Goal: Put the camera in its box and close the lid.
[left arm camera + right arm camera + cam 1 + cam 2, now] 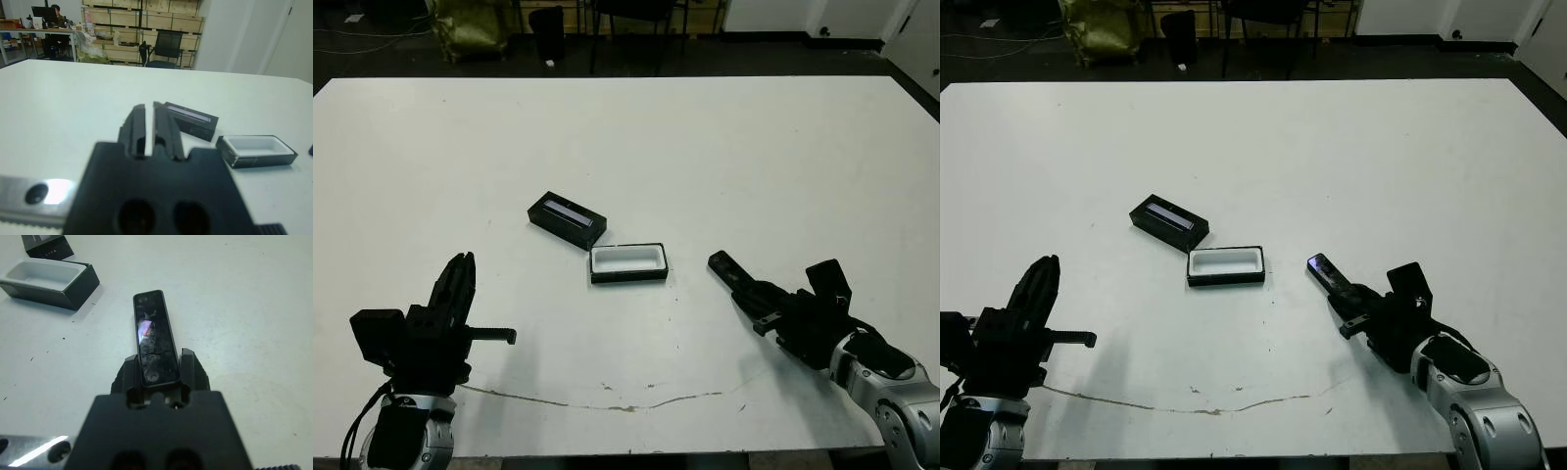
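On my screens the right tool [157,377] is clenched on the camera [154,335], gripping its near end by the two long edges, so the glossy bar sticks forward past the fingertips. The bar sits low over the white table [724,157], right of the box [627,262] and apart from it, its far end aimed roughly toward the box. The box lies uncovered near the table's middle, white lining up, nothing in it. The lid [567,219] rests just beyond the box's left end, nearly touching one corner, with its pale strip facing up. My left tool [149,129] hangs near the table's front-left edge, fingers drawn almost together around nothing, well apart from box and lid.
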Robot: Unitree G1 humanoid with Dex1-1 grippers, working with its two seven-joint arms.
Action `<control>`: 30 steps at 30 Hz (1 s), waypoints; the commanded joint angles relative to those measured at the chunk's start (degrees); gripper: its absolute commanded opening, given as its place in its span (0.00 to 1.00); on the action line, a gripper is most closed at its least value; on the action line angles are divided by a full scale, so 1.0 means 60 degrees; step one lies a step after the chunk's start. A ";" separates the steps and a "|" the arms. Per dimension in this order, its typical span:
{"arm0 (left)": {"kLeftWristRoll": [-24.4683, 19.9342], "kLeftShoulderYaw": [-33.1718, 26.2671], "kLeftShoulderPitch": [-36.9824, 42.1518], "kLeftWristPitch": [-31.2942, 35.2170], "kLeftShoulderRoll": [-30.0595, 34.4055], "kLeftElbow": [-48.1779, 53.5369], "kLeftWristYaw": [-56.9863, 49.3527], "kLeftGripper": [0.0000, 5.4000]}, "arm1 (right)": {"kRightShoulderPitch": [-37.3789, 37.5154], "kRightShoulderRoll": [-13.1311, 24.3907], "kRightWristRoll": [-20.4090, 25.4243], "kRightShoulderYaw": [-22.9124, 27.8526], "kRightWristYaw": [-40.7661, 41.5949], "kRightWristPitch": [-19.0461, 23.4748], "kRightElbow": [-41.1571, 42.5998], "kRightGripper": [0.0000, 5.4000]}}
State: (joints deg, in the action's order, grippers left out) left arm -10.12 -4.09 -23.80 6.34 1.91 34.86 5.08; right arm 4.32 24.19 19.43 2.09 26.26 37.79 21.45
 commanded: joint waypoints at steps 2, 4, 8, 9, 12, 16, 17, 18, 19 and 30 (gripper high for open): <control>0.0018 -0.0019 -0.0314 0.0133 0.0068 -0.0092 -0.0002 0.00 | -0.0010 0.0293 -0.0032 0.0016 0.0110 0.0183 -0.0037 0.07; -0.0086 -0.0037 -0.0292 0.0081 0.0054 -0.0143 0.0055 0.00 | -0.0206 0.0442 0.0007 0.0090 0.0109 0.0394 0.0133 0.07; -0.0179 -0.0062 -0.0241 0.0052 0.0057 -0.0240 0.0094 0.00 | -0.0918 0.0887 -0.0022 0.0222 0.0084 0.0858 0.0524 0.07; -0.0180 -0.0060 -0.0238 0.0075 0.0056 -0.0233 0.0086 0.00 | -0.1112 0.0978 0.0012 0.0275 0.0059 0.1051 0.0612 0.07; -0.0107 -0.0012 -0.0239 0.0193 0.0050 -0.0152 0.0019 0.00 | -0.2027 0.1316 0.0252 0.0485 0.0208 0.1603 0.0647 0.07; 0.0123 0.0086 -0.0194 0.0103 0.0089 -0.0210 -0.0011 0.00 | -0.3698 0.1912 0.0297 0.0304 0.0683 0.1978 0.0133 0.07; 0.0178 0.0113 -0.0185 0.0102 0.0099 -0.0212 -0.0016 0.00 | -0.4080 0.2013 0.0297 0.0208 0.0900 0.1868 -0.0086 0.07; 0.0223 0.0135 -0.0181 0.0109 0.0102 -0.0205 -0.0020 0.00 | -0.4437 0.2045 0.0342 0.0131 0.1229 0.1585 -0.0422 0.07; 0.0254 0.0152 -0.0178 0.0114 0.0097 -0.0199 -0.0023 0.00 | -0.4721 0.2059 0.0334 0.0041 0.1550 0.1194 -0.0755 0.07; 0.0093 0.0158 -0.0235 0.0309 0.0027 -0.0017 -0.0110 0.00 | -0.8549 0.1485 -0.0589 -0.1990 0.4499 -0.1000 -0.4760 0.07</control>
State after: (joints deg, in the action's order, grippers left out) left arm -9.53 -2.93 -23.95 7.37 1.80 35.09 4.59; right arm -45.16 33.91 17.09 -7.97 52.06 32.65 -5.03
